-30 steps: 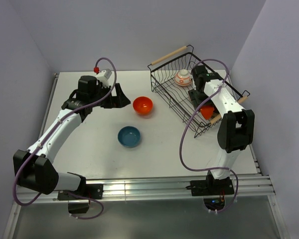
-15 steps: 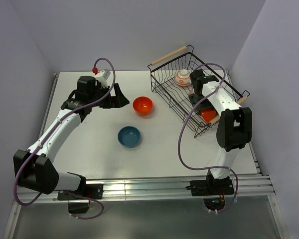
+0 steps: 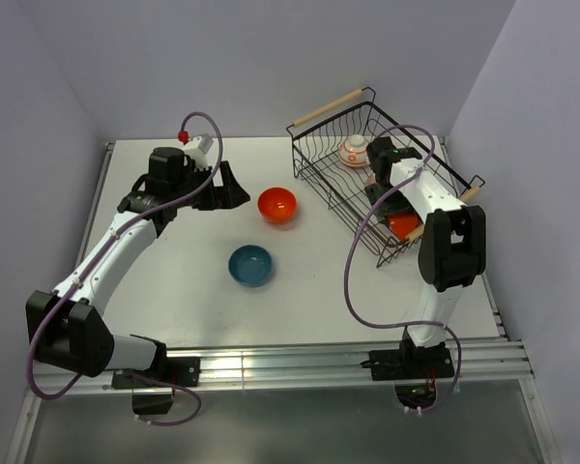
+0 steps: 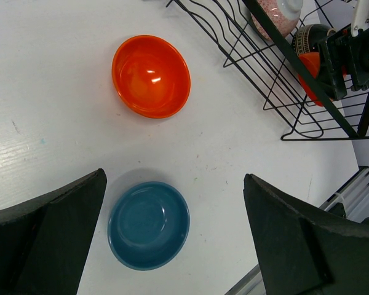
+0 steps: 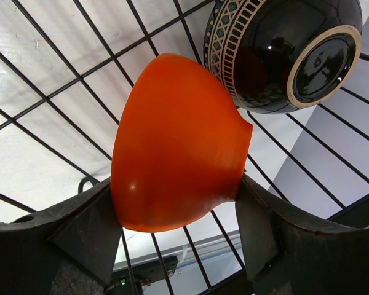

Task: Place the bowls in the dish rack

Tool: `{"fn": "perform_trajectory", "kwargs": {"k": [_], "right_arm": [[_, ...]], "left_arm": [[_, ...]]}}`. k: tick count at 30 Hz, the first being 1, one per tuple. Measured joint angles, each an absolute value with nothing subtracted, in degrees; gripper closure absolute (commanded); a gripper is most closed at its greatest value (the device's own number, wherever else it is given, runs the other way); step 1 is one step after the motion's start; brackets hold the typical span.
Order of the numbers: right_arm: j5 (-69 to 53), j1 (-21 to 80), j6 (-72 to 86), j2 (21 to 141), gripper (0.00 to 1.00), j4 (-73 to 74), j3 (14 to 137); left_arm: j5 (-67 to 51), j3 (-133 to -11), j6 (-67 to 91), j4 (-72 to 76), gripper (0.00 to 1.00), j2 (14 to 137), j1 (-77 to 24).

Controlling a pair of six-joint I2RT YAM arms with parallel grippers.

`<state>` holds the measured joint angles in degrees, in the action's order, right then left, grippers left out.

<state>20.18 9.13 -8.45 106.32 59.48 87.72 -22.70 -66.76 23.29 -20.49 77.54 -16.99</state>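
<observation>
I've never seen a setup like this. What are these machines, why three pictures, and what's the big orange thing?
They are robots: a left arm and a right arm bolted at the near edge of a table, each ending in a two-finger gripper. The wide picture is from a fixed camera above and behind them. The other two are from cameras on the wrists, so the dark shapes at their bottom edges are the arm's own fingers. On the table lie an orange bowl and a blue bowl. The left gripper hovers near them, open and empty. The wire dish rack holds a patterned bowl and a dark bowl. The close-up: the right gripper, in the rack, grips a second orange bowl, tilted beside the dark bowl.
</observation>
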Motion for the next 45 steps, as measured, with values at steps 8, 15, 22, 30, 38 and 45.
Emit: {"fn": "perform_trajectory", "kwargs": {"k": [8,15,22,30,38,45], "right_arm": [[19.92,9.30,-8.40,106.34,0.27,59.66,87.74],[18.85,9.63,-8.01,106.89,0.07,60.05,87.74],[15.11,10.00,-7.31,108.75,0.01,60.97,87.74],[8.97,10.09,-7.14,108.73,0.01,62.76,89.95],[6.74,9.65,-7.95,108.14,0.00,63.46,93.84],[2.04,4.78,-9.34,102.69,0.00,63.61,108.57]], "left_arm": [[-22.83,-66.76,23.27,-20.49,0.01,77.84,-16.95],[-22.94,-66.76,23.29,-20.51,0.01,77.89,-16.88],[-23.07,-66.76,23.27,-20.53,0.01,78.26,-16.67],[-23.11,-66.76,23.22,-20.64,0.00,78.50,-16.47],[-24.84,-66.76,20.16,-21.89,0.01,78.50,-16.32],[-29.02,-65.76,10.57,-25.23,0.01,78.37,-14.59]]}}
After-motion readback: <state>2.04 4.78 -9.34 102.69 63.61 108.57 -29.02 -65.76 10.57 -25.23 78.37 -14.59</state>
